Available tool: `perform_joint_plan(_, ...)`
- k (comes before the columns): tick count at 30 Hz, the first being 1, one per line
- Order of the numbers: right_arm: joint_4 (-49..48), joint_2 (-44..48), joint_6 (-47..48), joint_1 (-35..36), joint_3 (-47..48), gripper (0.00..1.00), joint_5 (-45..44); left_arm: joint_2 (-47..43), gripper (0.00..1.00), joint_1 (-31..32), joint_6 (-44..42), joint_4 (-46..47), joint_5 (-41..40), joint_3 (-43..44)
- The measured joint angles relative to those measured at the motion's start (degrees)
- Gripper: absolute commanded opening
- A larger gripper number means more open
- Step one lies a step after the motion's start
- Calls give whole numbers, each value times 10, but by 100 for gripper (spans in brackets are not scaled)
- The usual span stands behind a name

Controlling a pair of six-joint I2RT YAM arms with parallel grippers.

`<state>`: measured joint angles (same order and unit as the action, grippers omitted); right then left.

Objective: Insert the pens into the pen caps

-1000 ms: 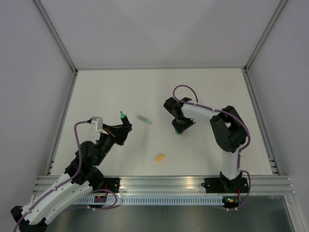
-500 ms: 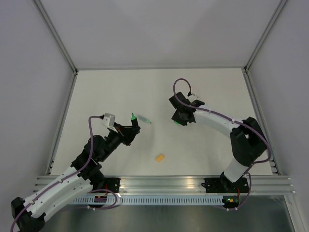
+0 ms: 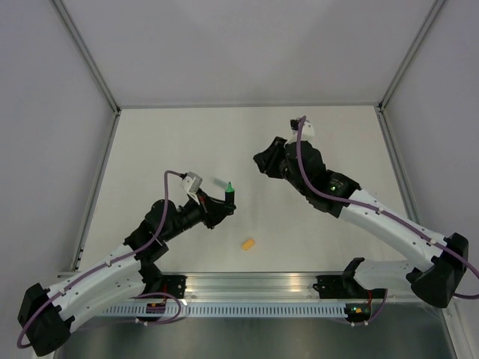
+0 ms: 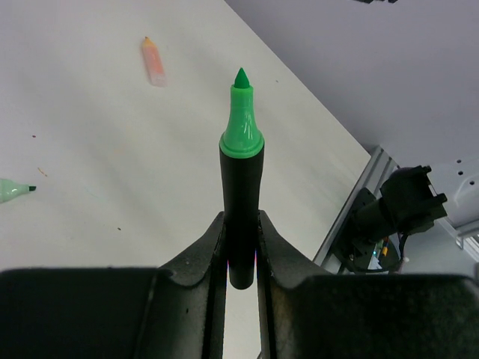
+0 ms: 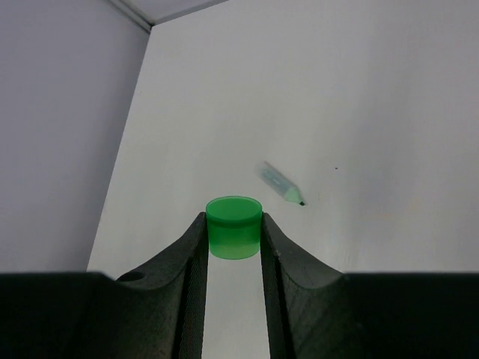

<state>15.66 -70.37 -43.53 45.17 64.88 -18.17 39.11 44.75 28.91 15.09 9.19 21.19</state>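
My left gripper (image 4: 241, 221) is shut on the black marker (image 4: 241, 187), whose green tip (image 4: 241, 112) points away from the wrist. In the top view this gripper (image 3: 222, 203) is held left of the table's middle, the tip (image 3: 230, 186) pointing up. My right gripper (image 5: 233, 224) is shut on the bright green cap (image 5: 233, 235). In the top view it (image 3: 262, 161) hangs right of the marker; the cap is hidden there. The pale green pen (image 5: 281, 183) lies on the table just behind the left gripper. The orange-pink pen (image 3: 248, 243) lies nearer the front.
The white table (image 3: 150, 142) has grey walls on three sides and a metal rail (image 3: 254, 284) along the front. The orange-pink pen (image 4: 153, 61) and the end of the pale green pen (image 4: 11, 190) show in the left wrist view. No other caps are in view.
My left gripper has moved right towards the middle with the black marker. My right arm has stretched out and lifted, its gripper now higher and turned towards the left one.
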Motion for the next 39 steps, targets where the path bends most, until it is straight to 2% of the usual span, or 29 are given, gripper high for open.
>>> perform_joint_plan(7,-34,-9,30,89,0,0,-26,35,2,0,-1,7,29,15)
perform_joint_plan(13,-43,-19,43,132,0,0,-50,36,2,0,-3,11,33,16)
perform_joint_plan(39,5,-64,78,213,49,0,-161,35,2,0,-7,13,34,17)
